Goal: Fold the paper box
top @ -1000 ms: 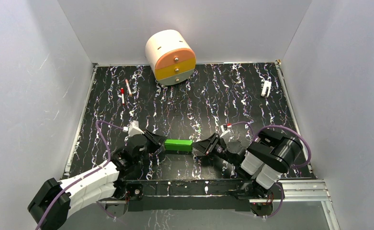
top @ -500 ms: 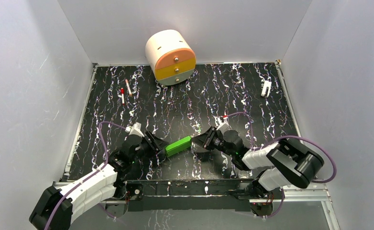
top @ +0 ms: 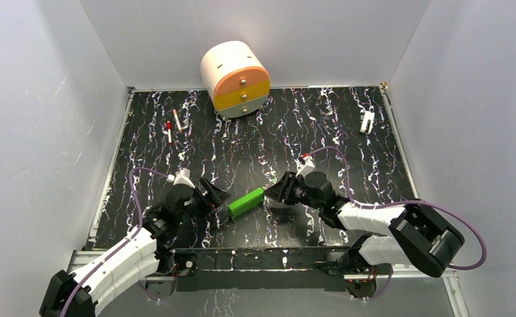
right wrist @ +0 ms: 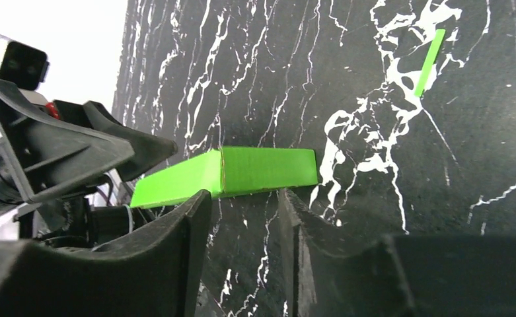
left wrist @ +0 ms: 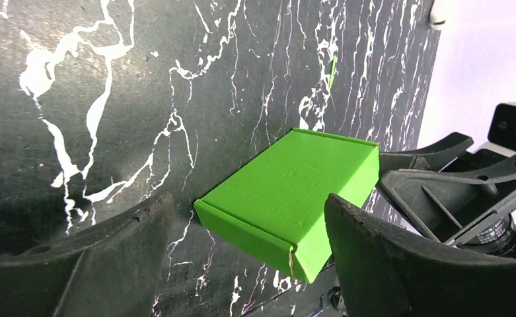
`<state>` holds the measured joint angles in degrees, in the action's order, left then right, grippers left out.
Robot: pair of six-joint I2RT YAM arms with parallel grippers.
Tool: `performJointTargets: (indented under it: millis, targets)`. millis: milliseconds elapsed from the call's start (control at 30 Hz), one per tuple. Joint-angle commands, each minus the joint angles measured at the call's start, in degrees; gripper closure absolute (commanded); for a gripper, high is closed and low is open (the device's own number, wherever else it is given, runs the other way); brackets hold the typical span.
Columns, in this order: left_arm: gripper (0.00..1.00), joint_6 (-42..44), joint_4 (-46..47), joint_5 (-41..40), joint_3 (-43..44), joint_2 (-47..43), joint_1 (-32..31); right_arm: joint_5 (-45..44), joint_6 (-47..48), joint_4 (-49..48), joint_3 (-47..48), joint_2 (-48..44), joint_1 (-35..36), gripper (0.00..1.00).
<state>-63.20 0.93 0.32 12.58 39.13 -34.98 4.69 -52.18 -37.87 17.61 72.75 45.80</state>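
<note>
Work cell, seen from above: a black table [top: 321, 132] veined in white, closed in by plain white walls [top: 43, 99].

Left gripper [left wrist: 248, 201]: I read its jaws as spread wide. The paper box [left wrist: 294, 191] lies between them, with bare table showing between the box and one finger [left wrist: 110, 251]. The other finger [left wrist: 374, 257] stands just beside the box's near corner, and I cannot tell whether they touch.

Right gripper [right wrist: 244, 201]: its jaws stand partly apart with only table between them. Its fingertips sit right at the edge of the box, gripping nothing.

The box is bright green, closed up into a small rectangular shape. It lies flat on the table between the two grippers, near the front edge and turned at a slant.

Just beyond the right gripper I see a thin green strip [right wrist: 429, 62] lying loose on the table. Far back, a cream drawer cylinder [top: 235, 78] with orange and yellow fronts rests against the rear wall. Two red-and-white pens [top: 169, 132] lie at back left, and a small white clip [top: 367, 121] at back right.
</note>
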Motion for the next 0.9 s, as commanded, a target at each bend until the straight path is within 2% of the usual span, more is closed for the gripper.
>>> performJointTargets:
  millis: [0,200,333,667,867]
  targets:
    - [0.18,1.49,-8.75,-3.05,3.85,-2.74,0.44,0.58,2.69,4.65,3.45,-3.59,-0.27,0.46]
    - [0.17,1.0,-13.09,1.25,4.87,-6.84,0.44,2.01,2.22,3.86,4.3,-5.14,-0.27,0.32]
    - [0.16,-1.6,-11.6,7.05,3.16,-8.58,0.44,1.92,2.13,3.1,5.75,-3.43,-0.35,0.29]
    - [0.23,-6.99,-4.82,13.47,-3.83,-11.17,0.43,3.28,1.29,-1.27,7.2,3.5,-0.69,0.36]
    - [0.28,-7.9,2.15,14.32,-6.1,-7.86,0.44,4.99,1.07,-3.01,6.88,5.73,-0.84,0.44]
